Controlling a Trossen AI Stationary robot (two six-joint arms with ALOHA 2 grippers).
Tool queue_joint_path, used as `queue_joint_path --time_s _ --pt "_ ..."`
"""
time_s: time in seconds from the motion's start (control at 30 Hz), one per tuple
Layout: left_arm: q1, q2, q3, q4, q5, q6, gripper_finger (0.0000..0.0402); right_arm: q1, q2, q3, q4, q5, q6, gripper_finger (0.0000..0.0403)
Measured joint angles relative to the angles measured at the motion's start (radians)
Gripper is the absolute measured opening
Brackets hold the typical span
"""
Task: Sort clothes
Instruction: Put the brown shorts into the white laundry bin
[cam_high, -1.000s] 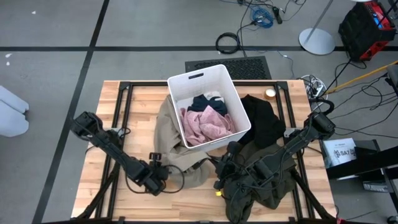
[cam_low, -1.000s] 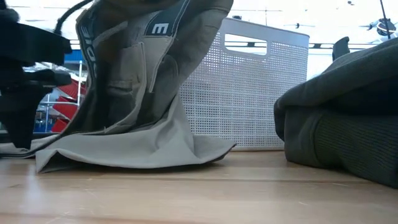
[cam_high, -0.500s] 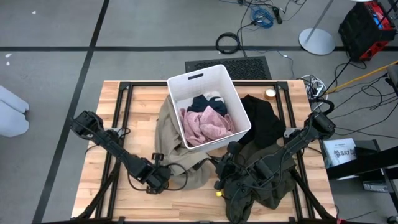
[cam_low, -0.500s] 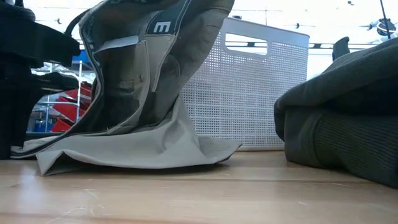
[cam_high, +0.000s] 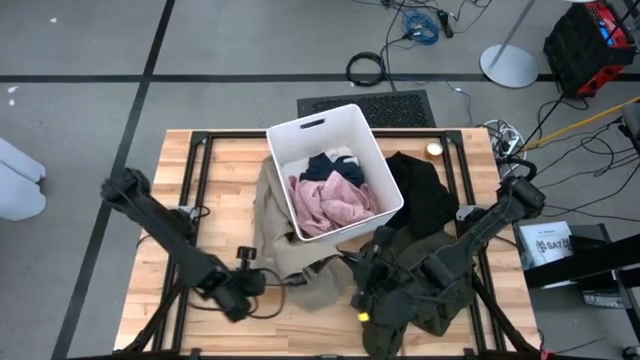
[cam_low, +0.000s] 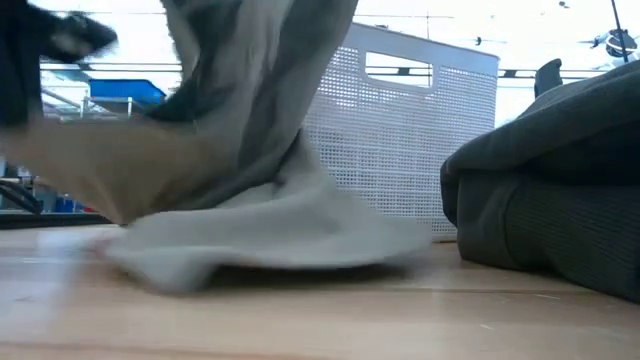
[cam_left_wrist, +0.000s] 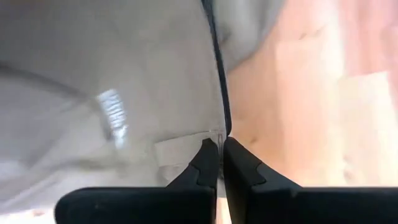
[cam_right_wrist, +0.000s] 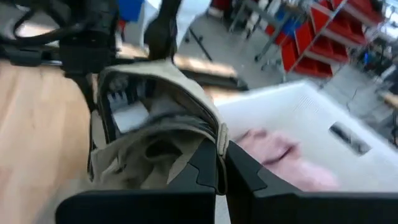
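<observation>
Counting six garments and one white bin (cam_high: 296, 133) on the wooden table (cam_high: 215, 165). Left arm reaches in low from the table's left edge; left gripper (cam_high: 243, 287) sits near the front edge, fingers (cam_left_wrist: 208, 163) pinched shut on the hem of the tan khaki garment (cam_high: 280, 228), which drapes from the bin's left side down to the tabletop. Pale pink garment (cam_high: 335, 200), navy garment (cam_high: 322, 165) and whitish garment lie inside the bin. Black garment (cam_high: 420, 195) lies just right of it. Right gripper (cam_high: 368, 258), closed on the khaki's other edge, rests over the dark olive garment (cam_high: 420, 310) heaped at front right.
</observation>
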Motion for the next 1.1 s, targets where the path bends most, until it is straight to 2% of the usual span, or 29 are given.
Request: queue_joint_path --time_s 0.27,0.37,0.53,0.7,0.83,1.0,1.1 --pt "-0.134 -0.290 0.119 0.002 -0.200 0.019 0.0007 0.044 -0.089 0.120 -0.007 0.011 -0.198 0.0000" --pt "-0.181 -0.384 0.143 0.015 -0.306 0.042 0.0007 0.042 -0.123 0.145 -0.021 0.009 -0.246 0.0000" --pt "-0.224 -0.523 0.163 0.049 -0.480 0.045 0.0007 -0.004 -0.180 0.156 -0.045 0.010 -0.287 0.0000" --pt "-0.233 -0.627 0.167 0.153 -0.598 0.168 0.0007 -0.061 -0.217 0.156 -0.076 0.004 -0.300 0.0000" --pt "-0.233 -0.653 0.168 0.343 -0.608 0.402 0.0007 -0.075 -0.221 0.157 -0.052 -0.075 -0.353 0.0000" --pt "-0.233 -0.654 0.168 0.605 -0.542 0.697 0.0007 -0.074 -0.221 0.157 0.067 -0.090 -0.498 0.0000" --pt "-0.233 -0.655 0.168 0.733 -0.519 0.839 0.0007 -0.069 -0.221 0.157 0.162 -0.144 -0.603 0.0000"
